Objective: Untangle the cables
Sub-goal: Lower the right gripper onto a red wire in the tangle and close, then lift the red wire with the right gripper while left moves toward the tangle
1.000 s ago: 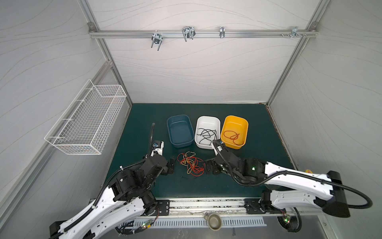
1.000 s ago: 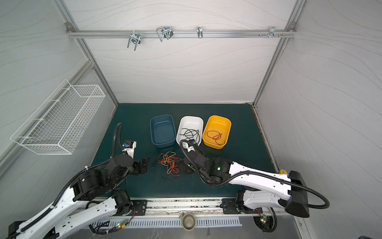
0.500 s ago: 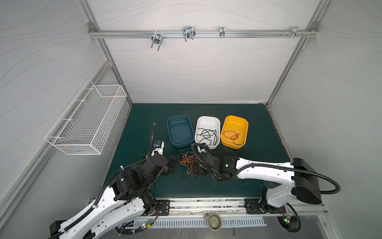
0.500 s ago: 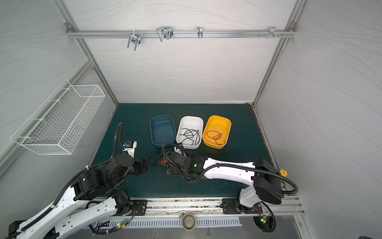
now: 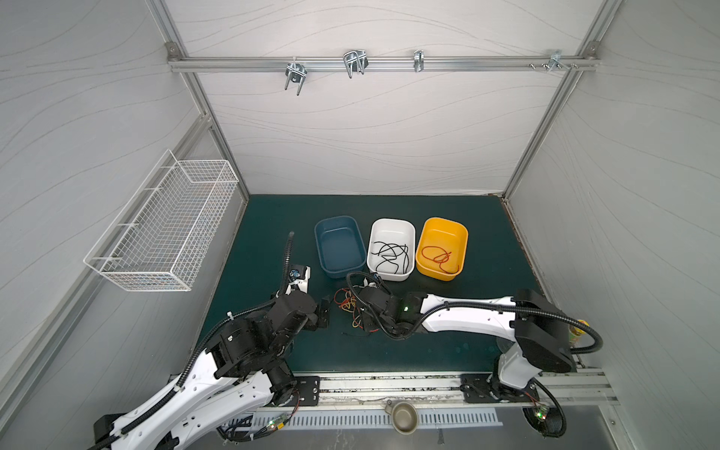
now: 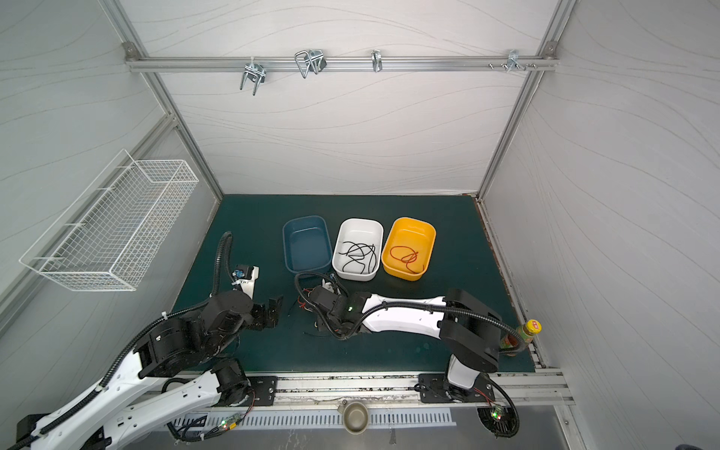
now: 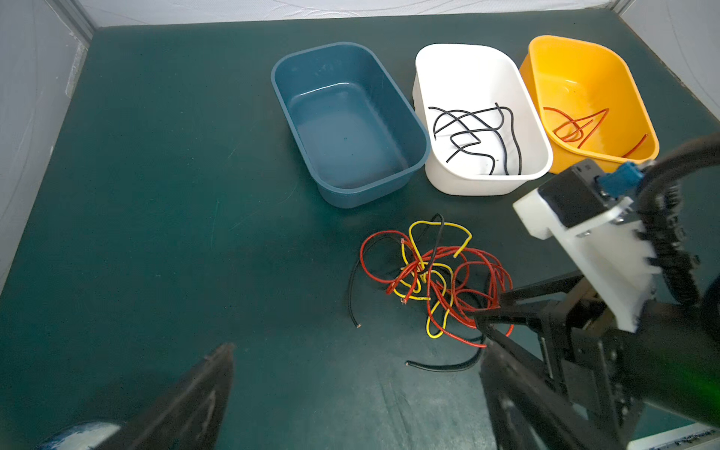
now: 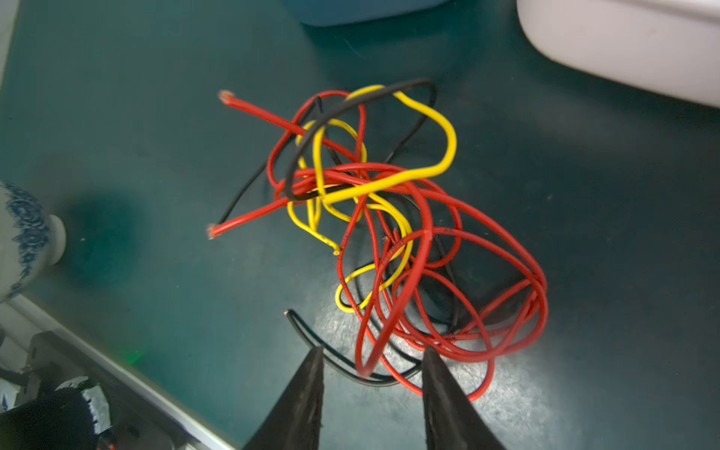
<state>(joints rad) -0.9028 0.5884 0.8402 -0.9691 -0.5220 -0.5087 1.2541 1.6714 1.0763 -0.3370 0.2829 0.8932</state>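
The cables (image 7: 436,272) lie as a red, yellow and black tangle on the green mat in front of the tubs, partly hidden under my right wrist in both top views (image 5: 348,306) (image 6: 306,300). My right gripper (image 8: 372,360) is at the tangle's near edge. Its jaws are narrowed but still apart, with a red loop and a black strand between the tips. My left gripper (image 7: 358,366) stands open on the mat just left of the tangle (image 5: 324,311), holding nothing.
Behind the tangle stand a blue tub (image 5: 317,241), a white tub (image 5: 391,222) holding black cables (image 5: 391,255) and a yellow tub (image 5: 444,221) holding a red cable (image 5: 438,255). A bottle (image 6: 524,335) stands at the mat's right front corner. A wire basket (image 5: 163,226) hangs on the left wall.
My right arm has swung left from in front of the white tub onto the tangle, and its jaws have narrowed around cable loops. The left arm has stayed put.
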